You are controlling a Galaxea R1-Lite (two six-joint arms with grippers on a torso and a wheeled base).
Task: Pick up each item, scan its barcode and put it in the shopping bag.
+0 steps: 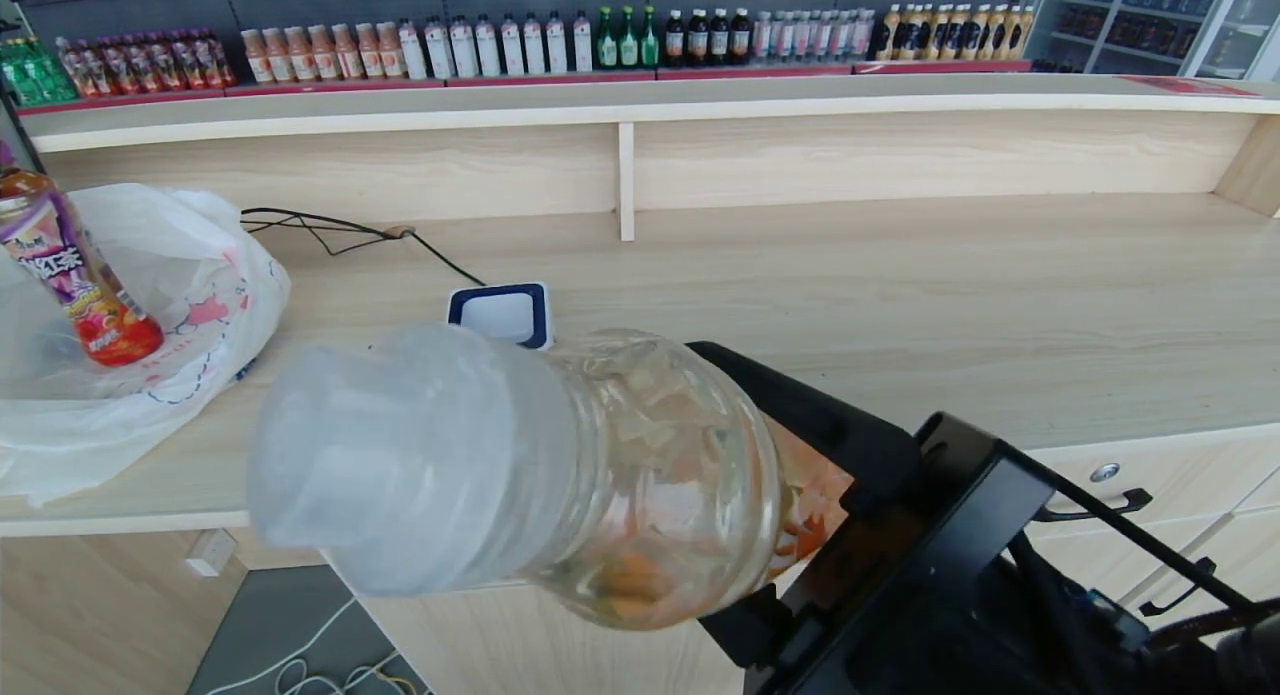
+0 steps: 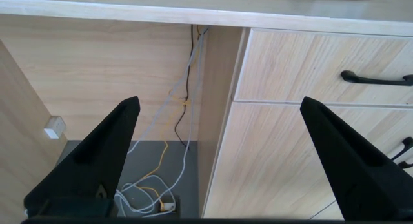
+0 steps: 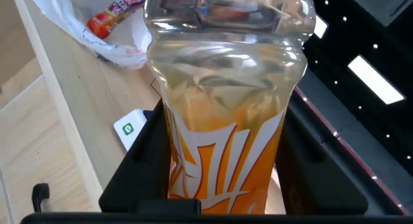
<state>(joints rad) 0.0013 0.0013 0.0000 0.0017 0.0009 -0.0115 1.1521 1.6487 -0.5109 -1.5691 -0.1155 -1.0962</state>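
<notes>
Right gripper (image 1: 790, 505) (image 3: 226, 179), clamped on the orange-labelled bottle (image 1: 520, 465) (image 3: 226, 88): its black fingers press the label from both sides. The bottle is carried off the counter (image 1: 900, 305) on the robot's side of the scanner (image 1: 500, 313) (image 3: 132, 128), tilted with its white cap toward the scanner's left and its labelled part in the jaws.

Progress: one item, a red-and-purple-labelled bottle (image 1: 75, 275), already lies in the shopping bag (image 1: 220, 275), which sits on the counter well to the left of the scanner. The held bottle is picked up but not yet bagged, and whether its barcode has been read cannot be told. Judged remaining: present the label to the scanner if needed, then carry the bottle leftward into the bag.

Arm pose: the right arm rises from the scanner's near right, wrist turned so the bottle lies nearly level. Left gripper (image 2: 219, 166): fingers spread wide with nothing between them, hanging lower than the scanner, before the cabinet fronts under the counter.
</notes>
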